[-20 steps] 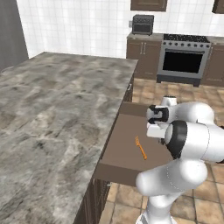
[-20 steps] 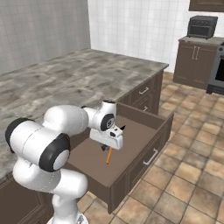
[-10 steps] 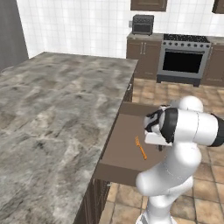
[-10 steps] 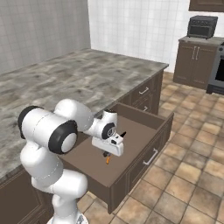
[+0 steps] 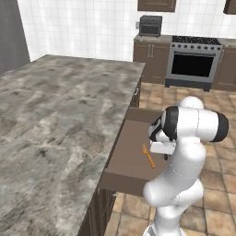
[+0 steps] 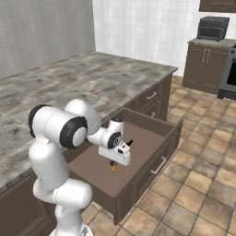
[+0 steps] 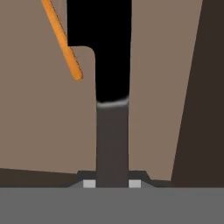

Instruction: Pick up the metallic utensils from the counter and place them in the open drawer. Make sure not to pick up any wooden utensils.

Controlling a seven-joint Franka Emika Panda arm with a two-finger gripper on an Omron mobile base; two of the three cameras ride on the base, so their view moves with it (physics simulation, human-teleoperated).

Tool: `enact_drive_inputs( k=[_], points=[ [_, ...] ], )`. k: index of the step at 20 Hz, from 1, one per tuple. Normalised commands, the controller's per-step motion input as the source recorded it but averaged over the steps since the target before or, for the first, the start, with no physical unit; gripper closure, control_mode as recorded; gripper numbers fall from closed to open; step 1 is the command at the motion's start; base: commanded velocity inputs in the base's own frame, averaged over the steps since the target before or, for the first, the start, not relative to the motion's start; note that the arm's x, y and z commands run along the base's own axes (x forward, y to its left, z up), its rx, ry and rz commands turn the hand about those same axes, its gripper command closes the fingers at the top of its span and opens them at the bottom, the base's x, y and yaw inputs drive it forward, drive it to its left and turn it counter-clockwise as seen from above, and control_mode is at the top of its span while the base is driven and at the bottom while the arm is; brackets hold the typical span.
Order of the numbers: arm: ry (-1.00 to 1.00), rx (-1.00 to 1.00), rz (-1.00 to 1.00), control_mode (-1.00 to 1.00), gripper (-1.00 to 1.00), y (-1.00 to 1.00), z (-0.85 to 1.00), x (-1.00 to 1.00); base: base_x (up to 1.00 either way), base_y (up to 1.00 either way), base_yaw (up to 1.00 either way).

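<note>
Simulated kitchen, with the counter (image 5: 60,120) at left and the open drawer (image 6: 138,152) pulled out from the dark cabinets beneath its edge. Gripper (image 6: 120,156) lowered over the drawer floor, jaws drawn narrow and closed on the black knife (image 7: 107,57); in the hand view, grey handle clamped between the finger tips, dark blade running roughly level over the drawer bottom. Height of the blade above the floor hard to judge from these angles: possibly just clear of it, possibly touching.

Orange fork (image 5: 148,156) already lying flat on the drawer floor, seen in the left base view just beside the hand and in the hand view crossing obliquely next to the blade. Seen partly in the right base view as an orange tip (image 6: 113,169) below the gripper.

Stage of the task, as judged: first metallic utensil delivered; second carried over the drawer and not yet let go. Remaining: lowering the knife the last stretch, opening the jaws, withdrawing the arm clear of the drawer walls. Counter top, in the stretches within view, bare of any further metal piece, so nothing else apparently left to fetch.
</note>
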Motion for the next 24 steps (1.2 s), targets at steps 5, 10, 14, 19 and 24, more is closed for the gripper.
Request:
enact_drive_inputs(
  k=[5,10,14,19,24],
  points=[
    [0.0,0.0,0.0,-1.0,1.0,-0.09,-0.03,0.53,0.0,0.0,0.0],
    [0.0,0.0,0.0,-1.0,1.0,-0.22,-0.18,0.63,0.0,0.0,0.0],
    [0.0,0.0,0.0,-1.0,1.0,-0.22,-0.36,0.39,0.0,0.0,0.0],
    [0.01,0.0,0.0,-1.0,1.0,-0.02,-0.58,0.09,0.0,0.0,0.0],
    [0.01,0.0,0.0,-1.0,1.0,0.0,-0.18,0.0,0.0,0.0,0.0]
  ],
)
